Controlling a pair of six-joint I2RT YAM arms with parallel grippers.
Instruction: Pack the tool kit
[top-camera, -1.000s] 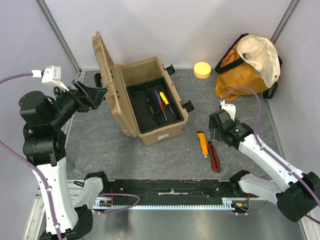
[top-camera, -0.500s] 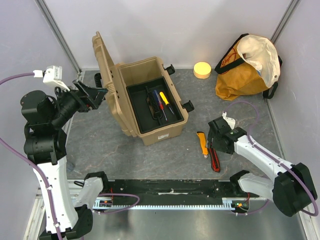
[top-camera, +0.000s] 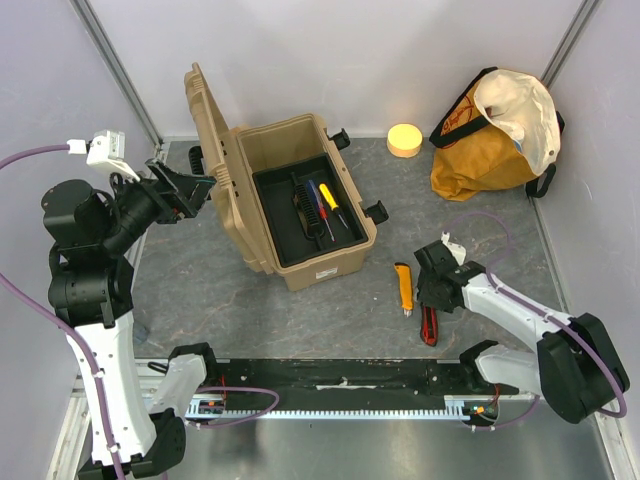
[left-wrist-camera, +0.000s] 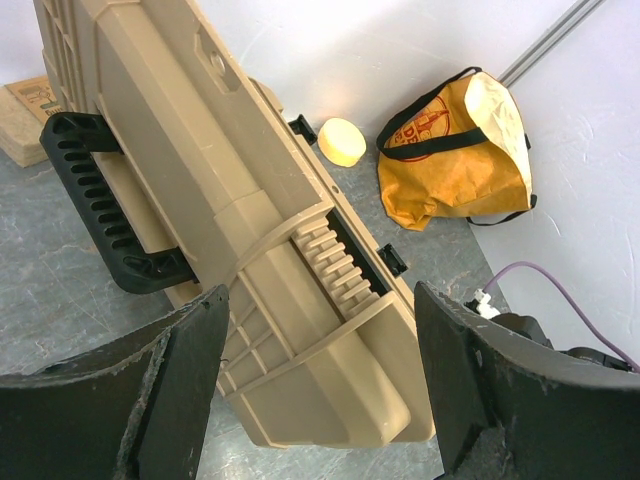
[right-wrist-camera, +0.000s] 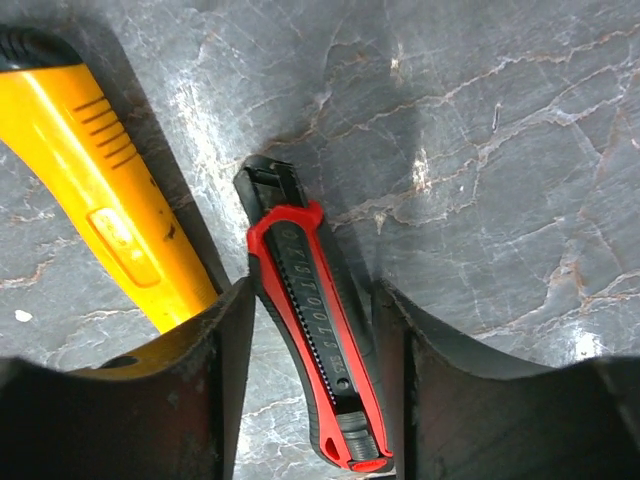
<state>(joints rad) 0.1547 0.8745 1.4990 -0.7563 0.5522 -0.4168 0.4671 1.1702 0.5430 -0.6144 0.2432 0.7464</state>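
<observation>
Two knives lie loose on the table (top-camera: 200, 290), just right of the toolbox (top-camera: 325, 265): a yellow knife (right-wrist-camera: 110, 210) and a red knife (right-wrist-camera: 315, 350), nearly side by side.

Toolbox: centre-left of the table, lid (top-camera: 205, 130) standing upright at the back-left. The black tray (top-camera: 285, 235) inside is exposed and already holds a brush (top-camera: 303, 200) and screwdrivers (top-camera: 333, 205).

Right gripper (right-wrist-camera: 312, 310): down at table level, one finger on each side of the red knife across its width, and the yellow knife outside the left finger. The straddle looks set up for a pinch across the narrow body. One finger sits right against the knife's edge; the other side is in shadow. I cannot tell whether the fingers have clamped on the knife yet.

Left gripper (left-wrist-camera: 320, 300): fingers spread wide, holding nothing. It hovers behind the upright lid, near the black handle (left-wrist-camera: 100, 210). Judgement: it is parked there to guard the lid against dropping while the other arm loads.

Step in hand, as I read it: picking up the red knife to carry it to the tray. The yellow knife is left to do.

Risk: the yellow knife sits close beside the finger, so a skewed lift could nudge it.
</observation>
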